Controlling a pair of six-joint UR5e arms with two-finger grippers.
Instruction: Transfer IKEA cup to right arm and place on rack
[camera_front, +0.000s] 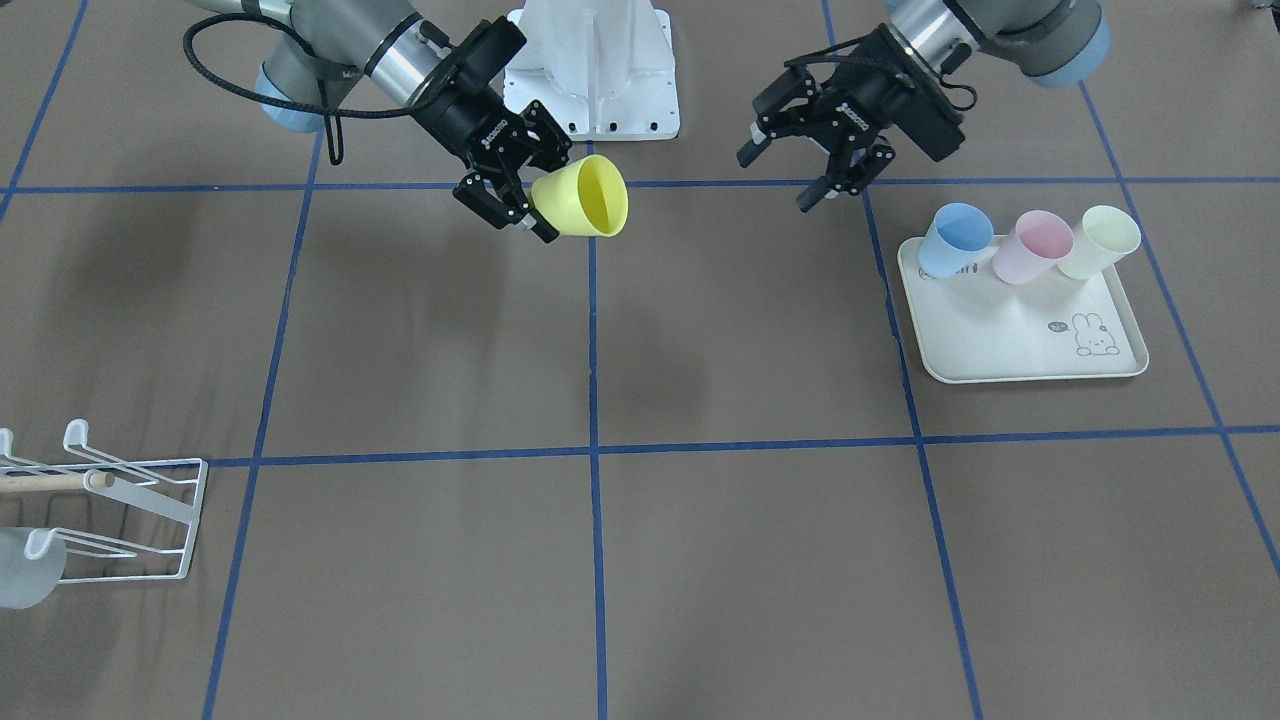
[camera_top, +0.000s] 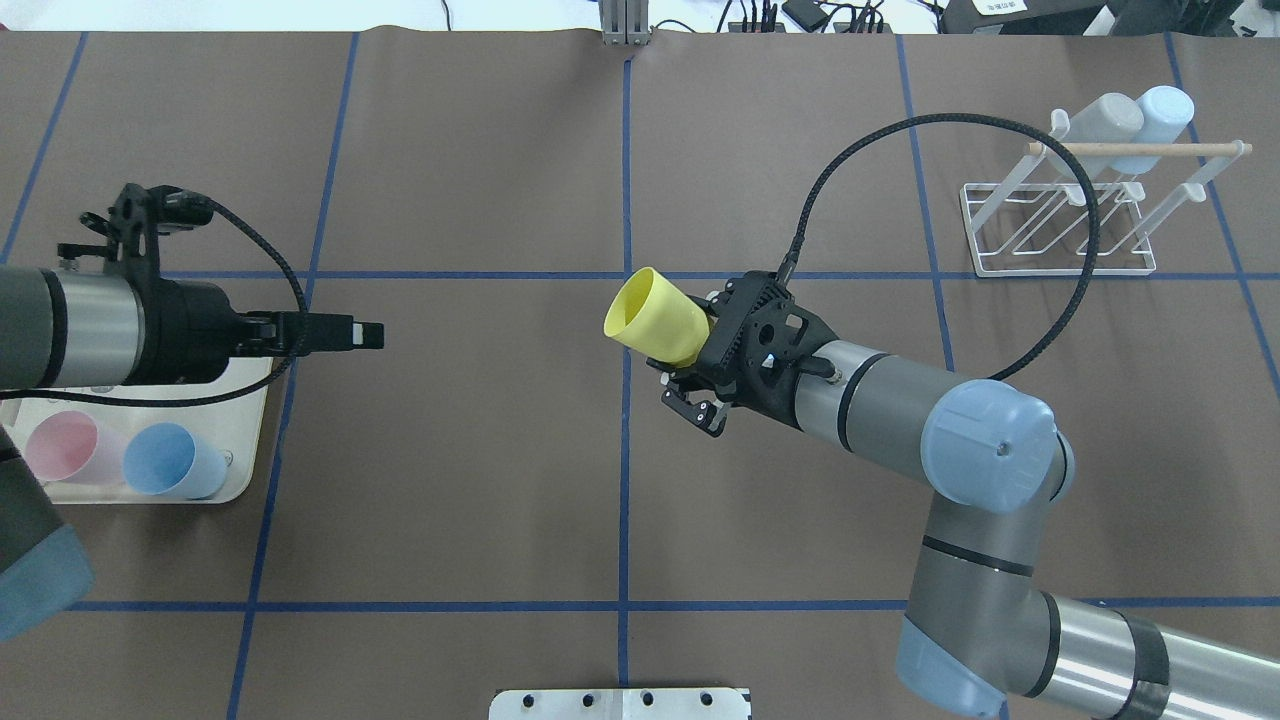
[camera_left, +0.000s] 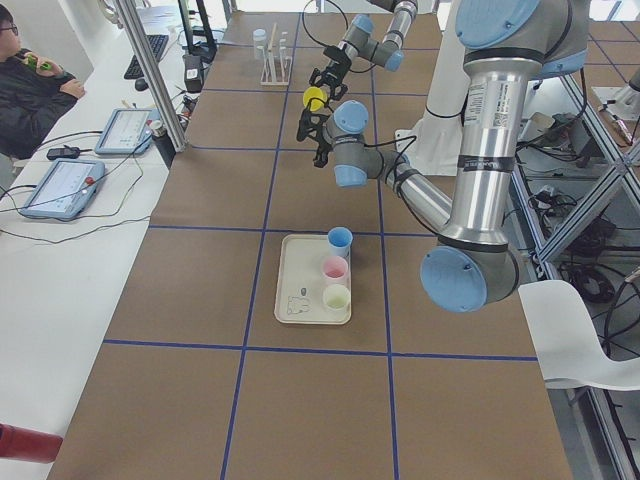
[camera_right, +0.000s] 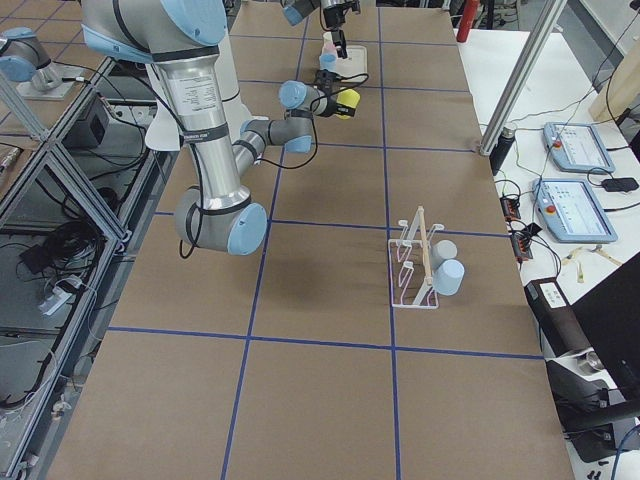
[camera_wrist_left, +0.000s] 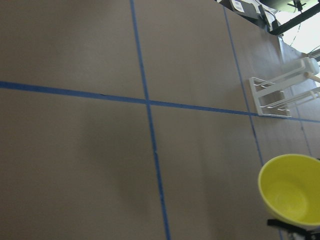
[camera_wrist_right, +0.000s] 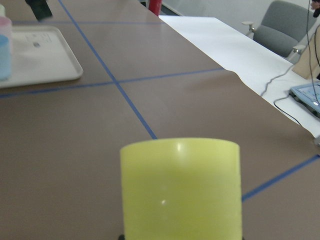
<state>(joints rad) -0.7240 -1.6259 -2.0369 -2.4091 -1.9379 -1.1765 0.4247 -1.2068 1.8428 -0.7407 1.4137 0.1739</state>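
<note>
Above the table's middle, our right gripper (camera_top: 700, 352) pinches the yellow cup (camera_top: 655, 318) by its base, mouth sideways; the left gripper (camera_front: 780, 178) hangs spread and empty. The rack (camera_top: 1062, 270) is far right: a shallow grip could let the cup twist and miss a prong

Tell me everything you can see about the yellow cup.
The yellow cup is a smooth, handleless tumbler, plastic by its look, tapering from a wide mouth to a narrower base. It is empty. It is held roughly on its side in the air, clear of the table, near the centre blue tape line. The right gripper clamps its base end, and the mouth points away from that gripper. Nothing else touches it.
</note>
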